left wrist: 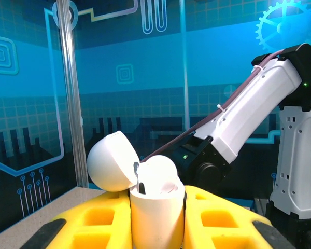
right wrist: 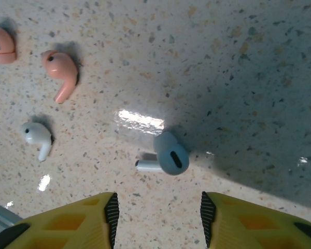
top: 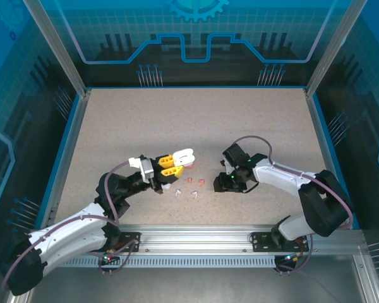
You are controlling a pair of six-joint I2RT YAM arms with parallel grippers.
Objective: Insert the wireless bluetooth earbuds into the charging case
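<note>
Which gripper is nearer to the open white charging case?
The left gripper: its fingers clamp the case. The right gripper hovers apart to its right, open above a white earbud.

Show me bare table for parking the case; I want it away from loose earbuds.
Free: the far half of the table, from the back wall down to the left tool and right tool. Crowded: the earbuds lying between those tools.
</note>
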